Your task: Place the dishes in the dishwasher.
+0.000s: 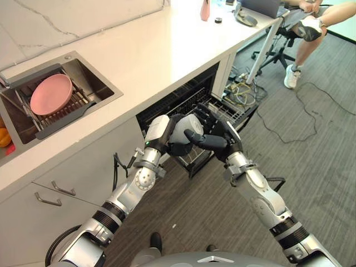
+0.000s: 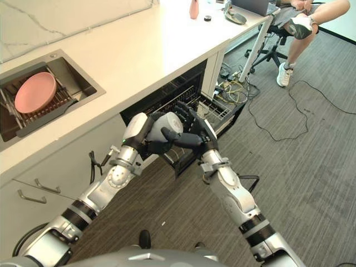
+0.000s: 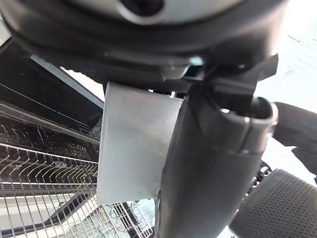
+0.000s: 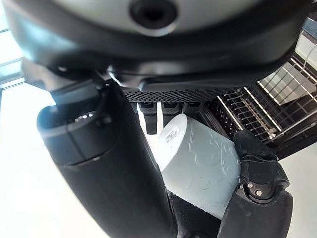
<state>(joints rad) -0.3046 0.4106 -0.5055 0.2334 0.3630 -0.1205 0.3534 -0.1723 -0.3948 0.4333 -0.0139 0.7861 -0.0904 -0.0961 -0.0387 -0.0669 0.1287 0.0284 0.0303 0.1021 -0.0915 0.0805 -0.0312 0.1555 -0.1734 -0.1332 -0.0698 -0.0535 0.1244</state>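
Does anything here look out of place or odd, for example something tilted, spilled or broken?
Nothing looks spilled or broken. One thing stands out: the grey cup lies on its side between the left hand and the right hand, above the pulled-out dishwasher rack. The pink plate leans tilted on the sink rack, not yet loaded.

counter (image 1: 150,50): sink (image 1: 94,83) w/ pink plate (image 1: 51,93) | far end: pink bottle (image 1: 205,10)

No legible text or labels.
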